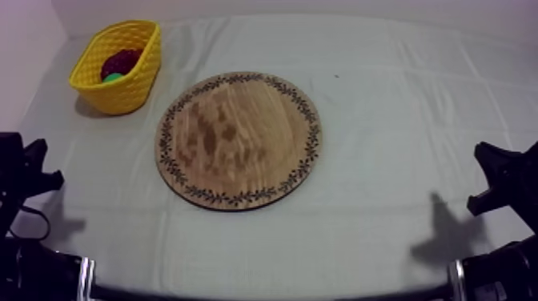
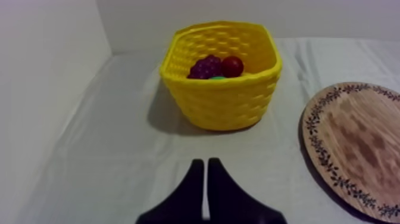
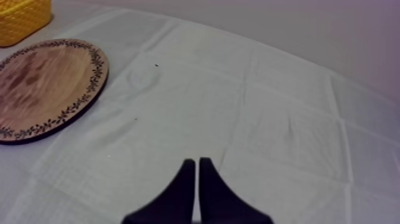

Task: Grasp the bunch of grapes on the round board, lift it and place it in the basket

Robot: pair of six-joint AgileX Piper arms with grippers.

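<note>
Left wrist view: left gripper (image 2: 205, 162) fingers pressed together in a narrow wedge, holding nothing, well above the cloth (image 2: 107, 149). Well ahead of it stands the yellow basket (image 2: 223, 104) w/ the bunch of grapes (image 2: 205, 67) inside, touching a small red fruit (image 2: 233, 65). A green bit sits under them, mostly hidden, kind unclear. Wooden board (image 2: 357, 140) is beside the basket, partly cut off. Right wrist view: right gripper (image 3: 196, 161) likewise closed on nothing, well apart from the basket. Top view gives the whole board.
</note>
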